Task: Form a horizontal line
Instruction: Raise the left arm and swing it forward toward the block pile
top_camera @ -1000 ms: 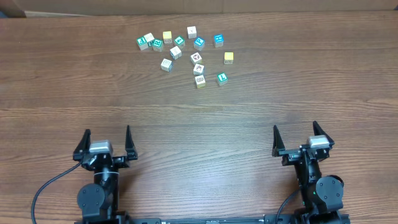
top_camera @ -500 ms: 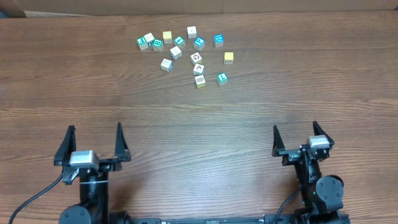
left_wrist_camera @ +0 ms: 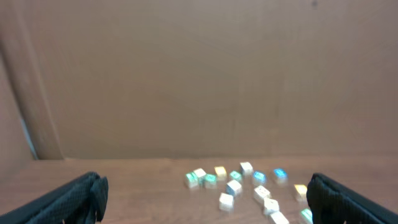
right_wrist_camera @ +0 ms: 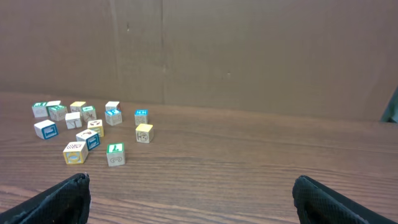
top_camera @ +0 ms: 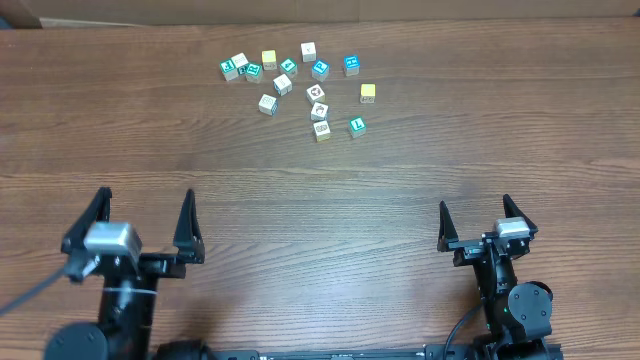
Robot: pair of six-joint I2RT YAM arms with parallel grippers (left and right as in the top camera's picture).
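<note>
Observed small blocks scattered unaligned in a loose cluster at the far centre of the table, well apart from left gripper and right gripper, both spread wide, holding nothing.

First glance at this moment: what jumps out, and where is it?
A loose scatter of small cubes, white, teal and yellow, sits at the far middle of the wooden table, in no line yet. Near the front edge the left gripper and right gripper stand wide open and empty, far from the cubes.
</note>
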